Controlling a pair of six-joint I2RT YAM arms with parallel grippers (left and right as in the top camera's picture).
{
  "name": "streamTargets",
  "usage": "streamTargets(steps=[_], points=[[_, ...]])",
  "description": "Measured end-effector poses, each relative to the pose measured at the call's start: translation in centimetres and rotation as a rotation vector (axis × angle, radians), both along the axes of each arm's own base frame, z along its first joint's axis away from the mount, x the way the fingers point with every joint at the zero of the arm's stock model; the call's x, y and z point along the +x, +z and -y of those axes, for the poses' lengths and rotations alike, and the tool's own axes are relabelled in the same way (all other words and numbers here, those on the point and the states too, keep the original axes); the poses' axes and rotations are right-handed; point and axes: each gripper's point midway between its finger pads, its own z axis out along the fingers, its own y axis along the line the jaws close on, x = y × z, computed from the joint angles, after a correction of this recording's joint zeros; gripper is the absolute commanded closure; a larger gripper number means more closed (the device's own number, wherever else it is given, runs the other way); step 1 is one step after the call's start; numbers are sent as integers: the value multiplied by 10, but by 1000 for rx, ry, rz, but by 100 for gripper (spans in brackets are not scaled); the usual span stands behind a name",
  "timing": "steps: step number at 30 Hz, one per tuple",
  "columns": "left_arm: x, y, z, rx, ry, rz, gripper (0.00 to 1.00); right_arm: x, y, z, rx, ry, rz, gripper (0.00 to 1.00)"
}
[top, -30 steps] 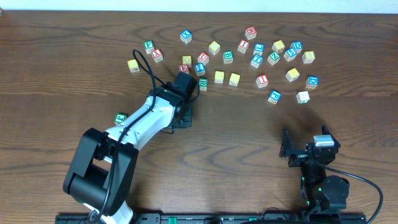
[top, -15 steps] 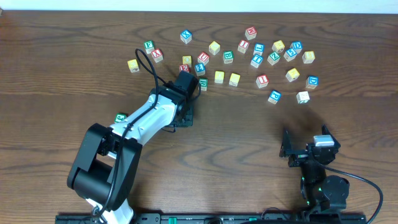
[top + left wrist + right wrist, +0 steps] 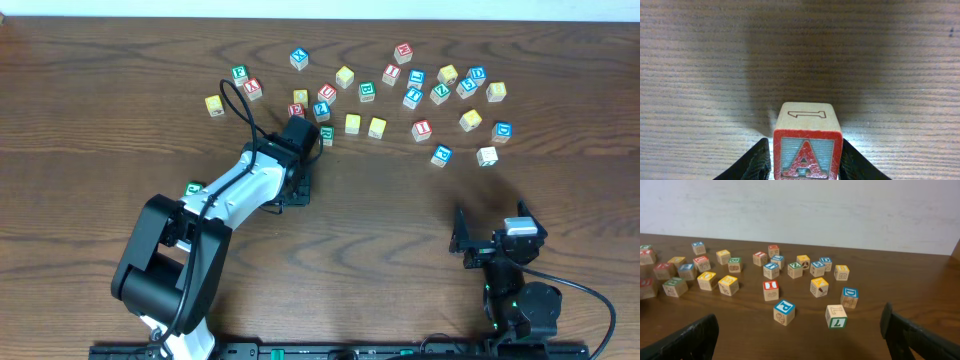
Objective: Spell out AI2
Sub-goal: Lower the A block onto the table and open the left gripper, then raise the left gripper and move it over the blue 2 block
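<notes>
Wooden table (image 3: 715,60), A cube (image 3: 807,152) between fingers (image 3: 756,164) of left gripper (image 3: 806,167)

A dark brown, wood-grain surface (image 3: 400,220) spreads wide under even light; behind its far edge stands a plain white wall (image 3: 840,210).

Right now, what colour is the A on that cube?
White, on the A cube, framed in red; left wrist view shows it best.
</notes>
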Motion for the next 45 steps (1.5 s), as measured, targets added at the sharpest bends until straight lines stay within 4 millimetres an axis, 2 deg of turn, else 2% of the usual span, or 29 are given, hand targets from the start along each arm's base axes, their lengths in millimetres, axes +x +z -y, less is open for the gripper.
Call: streamTargets(steps=[3, 18, 19, 23, 25, 32, 34, 39, 45], points=[[-1, 0, -1, 4, -2, -6, 51, 0, 0, 0, 0, 0, 0, 1], [14, 25, 9, -10, -50, 18, 49, 0, 0, 0, 0, 0, 0, 1], [14, 25, 9, -12, -51, 18, 44, 0, 0, 0, 0, 0, 0, 1], [15, 33, 10, -20, -74, 33, 35, 0, 0, 0, 0, 0, 0, 1], [16, 45, 11, -28, -82, 54, 25, 0, 0, 0, 0, 0, 0, 1], [28, 113, 8, -74, -104, 182, 12, 0, 0, 0, 0, 0, 0, 1], [29, 136, 3, -91, -101, 229, 10, 0, 0, 0, 0, 0, 0, 1], [25, 178, -11, -120, -85, 327, 10, 0, 0, 0, 0, 0, 0, 1], [17, 207, -29, -134, -55, 396, 9, 0, 0, 0, 0, 0, 0, 1]])
